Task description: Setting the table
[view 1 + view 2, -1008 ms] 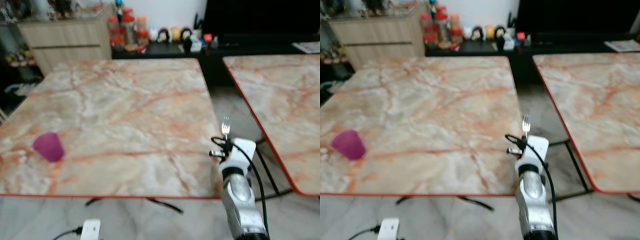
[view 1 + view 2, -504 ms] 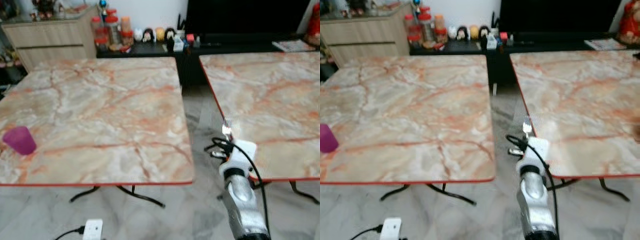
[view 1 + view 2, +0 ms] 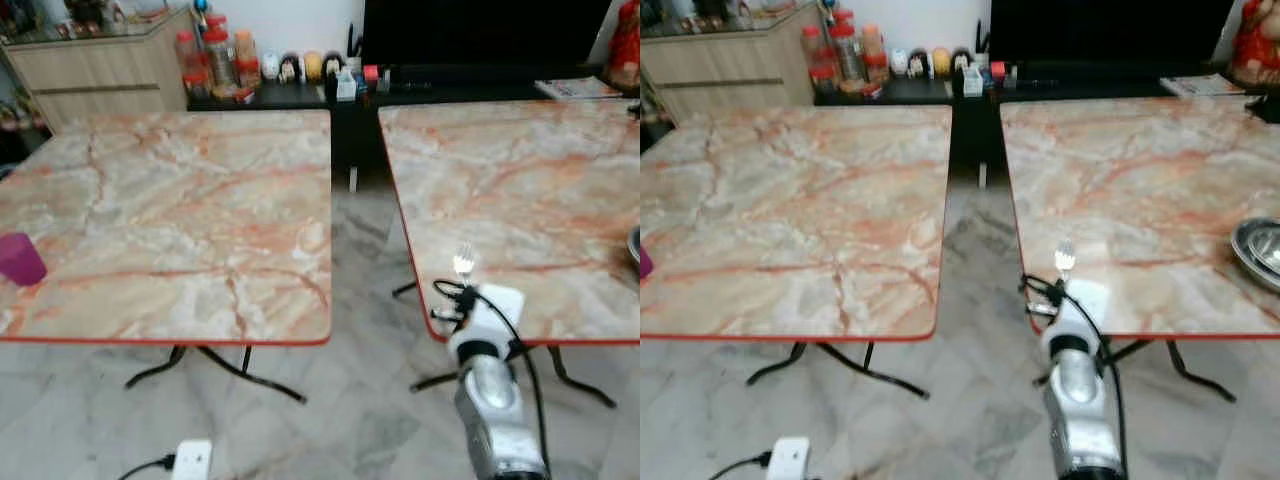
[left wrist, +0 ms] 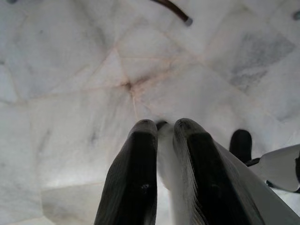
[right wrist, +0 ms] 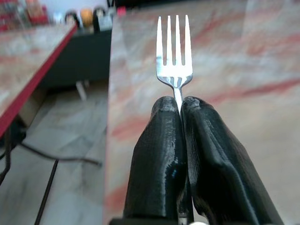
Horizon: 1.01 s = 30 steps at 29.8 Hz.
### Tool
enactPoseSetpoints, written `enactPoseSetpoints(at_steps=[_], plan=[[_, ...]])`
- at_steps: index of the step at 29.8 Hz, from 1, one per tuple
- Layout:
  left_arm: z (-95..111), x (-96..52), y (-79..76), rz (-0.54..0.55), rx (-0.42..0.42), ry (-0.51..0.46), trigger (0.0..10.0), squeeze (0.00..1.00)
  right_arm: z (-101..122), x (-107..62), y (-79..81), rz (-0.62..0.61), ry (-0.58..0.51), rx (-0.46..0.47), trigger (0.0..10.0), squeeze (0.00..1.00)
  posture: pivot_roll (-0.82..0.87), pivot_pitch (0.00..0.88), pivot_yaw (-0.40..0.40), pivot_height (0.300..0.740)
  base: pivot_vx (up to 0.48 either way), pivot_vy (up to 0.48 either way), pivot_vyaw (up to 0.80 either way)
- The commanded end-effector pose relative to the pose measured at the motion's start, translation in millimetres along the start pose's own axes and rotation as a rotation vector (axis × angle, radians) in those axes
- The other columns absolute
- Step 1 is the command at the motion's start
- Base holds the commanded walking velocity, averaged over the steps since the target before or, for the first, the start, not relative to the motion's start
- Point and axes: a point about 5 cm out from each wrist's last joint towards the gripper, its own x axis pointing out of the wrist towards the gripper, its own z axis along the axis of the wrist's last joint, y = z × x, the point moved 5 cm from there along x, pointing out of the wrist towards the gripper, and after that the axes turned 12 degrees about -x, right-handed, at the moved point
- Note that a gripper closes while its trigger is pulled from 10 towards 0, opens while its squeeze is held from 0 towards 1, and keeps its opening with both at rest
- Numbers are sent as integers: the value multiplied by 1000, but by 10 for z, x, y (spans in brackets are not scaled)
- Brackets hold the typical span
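My right gripper is shut on the handle of a silver fork, tines pointing away from me. In the eye views the fork stands over the near left corner of the right marble table, above its red edge. A metal bowl rests at that table's right side. On the left marble table, a purple cup sits near the left edge. My left gripper hangs idle over the pale floor, fingers together.
A floor gap separates the two tables, with black table legs below. A low black cabinet with jars and figurines and a wooden sideboard stand at the back. The white box seen over the floor is part of my left gripper.
The camera has swung right: the left table and purple cup slid left, and the bowl and more of the right table came into view. The fork stays in my right gripper.
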Motion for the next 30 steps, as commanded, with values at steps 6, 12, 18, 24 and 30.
enactPoseSetpoints(at_steps=[6,12,18,24,30], plan=[[-17,-16,103,23,15,10,10000,0,412,-7,152,55,-192,-61,10000,0,-53,0,24,740,0,-295,0],[-10,-13,94,21,16,9,10000,0,538,-21,209,81,-262,-117,10000,0,-53,0,24,740,0,-296,0],[-8,-12,93,19,19,9,10000,0,554,-28,221,90,-279,-120,10000,0,-57,0,25,740,0,-296,0],[-10,-12,90,15,27,12,10000,0,567,-16,193,85,-285,-130,10000,0,-63,0,30,740,0,-296,0],[-8,-12,90,13,32,13,10000,0,555,-17,189,83,-282,-137,10000,0,-60,0,27,740,0,-292,0]])
